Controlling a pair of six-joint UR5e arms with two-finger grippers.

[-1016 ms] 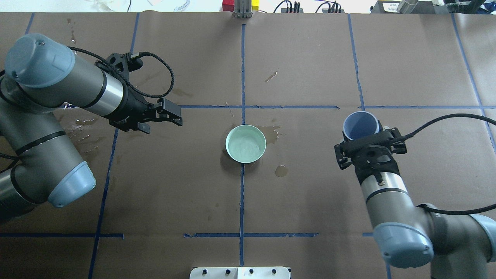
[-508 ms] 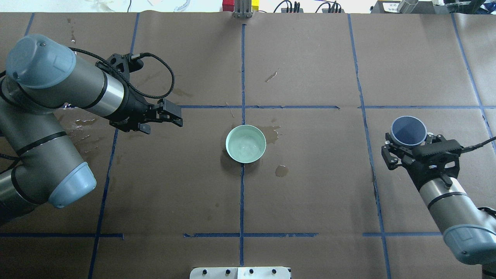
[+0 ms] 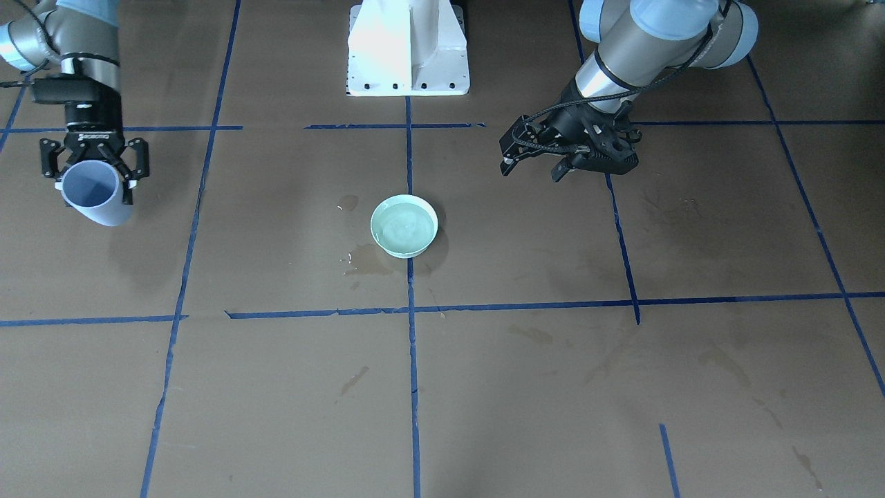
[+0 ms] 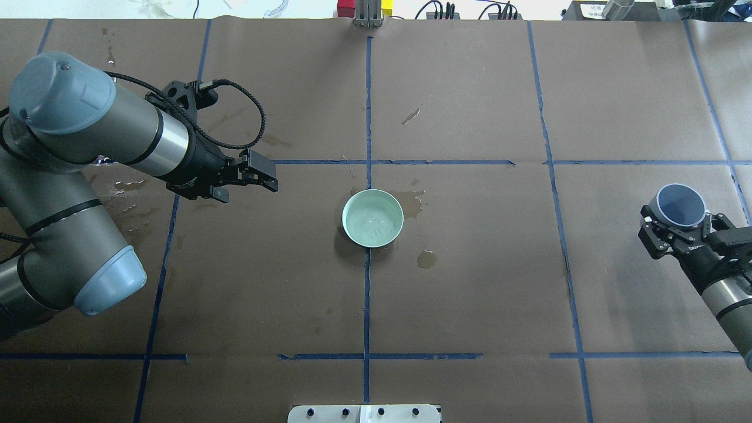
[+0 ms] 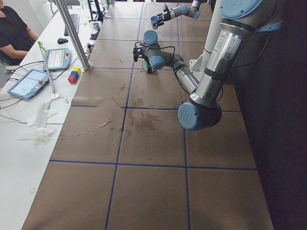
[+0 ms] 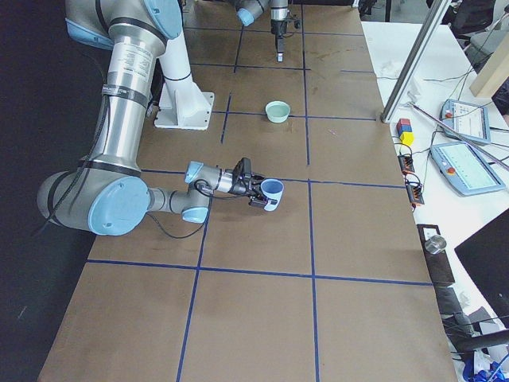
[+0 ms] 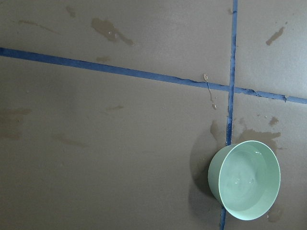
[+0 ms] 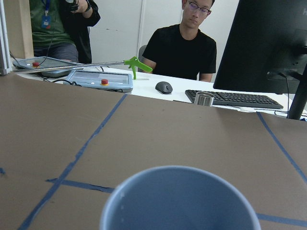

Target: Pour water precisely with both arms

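Note:
A mint-green bowl (image 4: 372, 218) (image 3: 404, 226) (image 7: 247, 184) sits at the table's middle on a blue tape line. The water (image 4: 373, 223) in it shows as a pale sheen with glints. My right gripper (image 4: 681, 230) (image 3: 93, 164) is far out at the robot's right, shut on a blue cup (image 4: 680, 205) (image 3: 93, 192) (image 8: 180, 201) (image 6: 272, 191). The cup hangs slightly tilted above the paper, and its inside looks empty. My left gripper (image 4: 267, 175) (image 3: 529, 171) hovers open and empty to the robot's left of the bowl, well apart from it.
Wet stains (image 4: 426, 258) lie beside the bowl, and a bigger wet patch (image 4: 126, 194) sits under the left arm. The white pedestal (image 3: 408, 48) stands at the robot's edge. Beyond the far edge are a metal post (image 4: 367, 14), tablets and seated people (image 8: 180, 45).
The right arm has swung outward to the robot's right, carrying the blue cup away from the bowl. The left arm and the bowl have stayed put.

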